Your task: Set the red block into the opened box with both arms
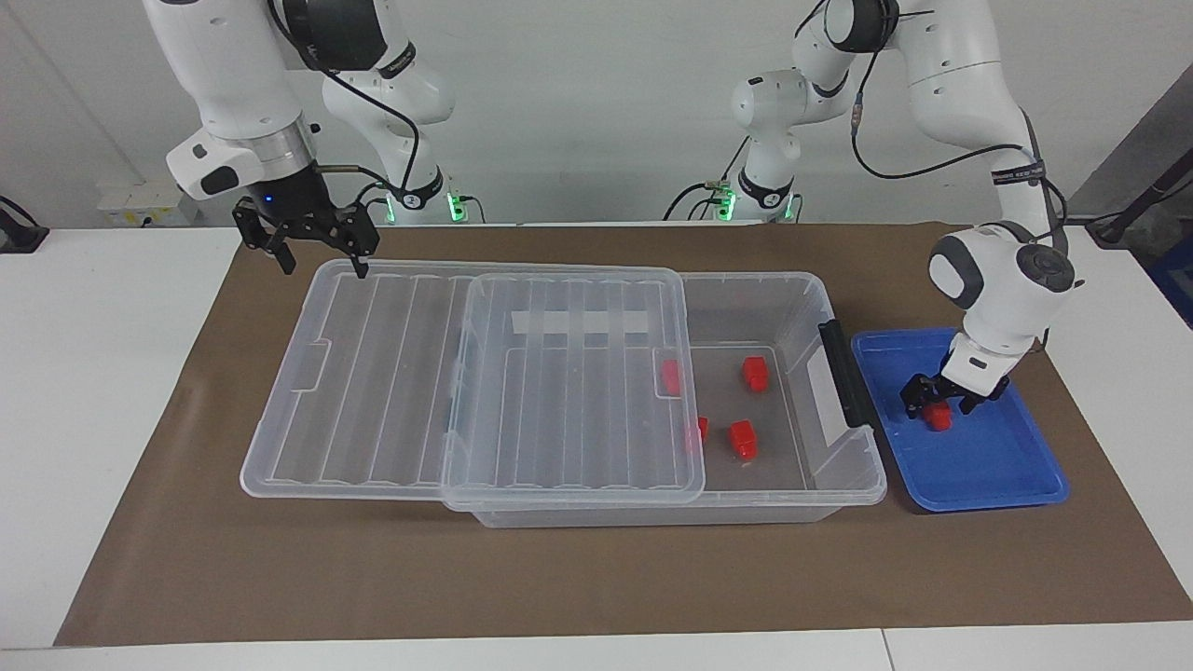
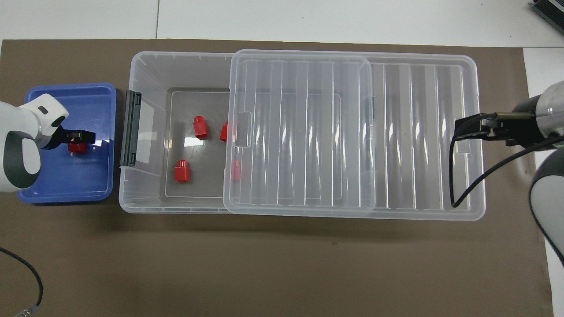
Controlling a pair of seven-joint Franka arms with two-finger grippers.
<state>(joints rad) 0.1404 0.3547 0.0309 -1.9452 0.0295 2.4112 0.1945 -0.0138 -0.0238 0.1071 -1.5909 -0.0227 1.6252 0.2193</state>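
Risk: left gripper (image 1: 939, 403), jaws spread, straddles red block (image 1: 938, 417) in blue tray (image 1: 988, 466), lower right of facing view. Off-centre closing could tip block. Right gripper (image 1: 322, 252), open, empty, hangs over slid-back lid (image 1: 466, 373) of clear box (image 1: 843, 475), upper left; descent could bump lid.

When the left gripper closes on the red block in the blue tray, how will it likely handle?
The red block looks like rigid plastic, so probably stiff and light. Its boxy base suggests it won't roll. Its smooth surface might slip.

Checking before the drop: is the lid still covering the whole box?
No. The lid covers only part of the box, leaving the end by its black handle open.
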